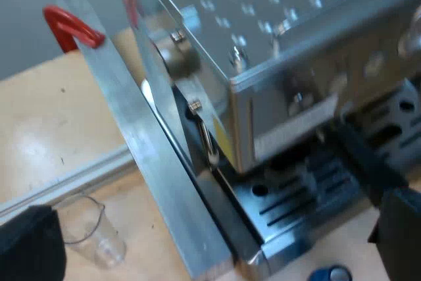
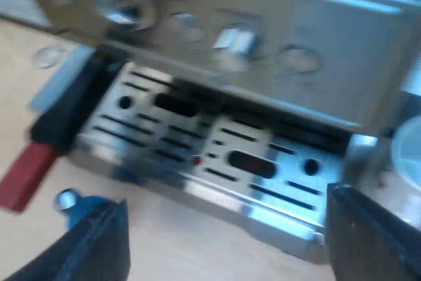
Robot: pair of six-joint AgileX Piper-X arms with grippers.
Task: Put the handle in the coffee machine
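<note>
Two grippers we are holding wide open and empty: our left gripper [image 1: 217,235] is hovering at the side of the espresso machine [image 1: 276,37], its view catching a measuring glass [image 1: 99,231] on the tabletop [image 1: 39,129]. Our right gripper [image 2: 227,218] is facing the drip tray [image 2: 217,156], its view showing the handle [image 2: 66,116] slanting out from the machine's front, red end near the blue tamper [image 2: 82,205].

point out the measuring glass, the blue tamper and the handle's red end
measuring glass [image 1: 92,231], left wrist view, on its clear side wall.
blue tamper [image 2: 87,206], right wrist view, on its blue body.
handle [image 2: 26,176], right wrist view, on its red end.
</note>
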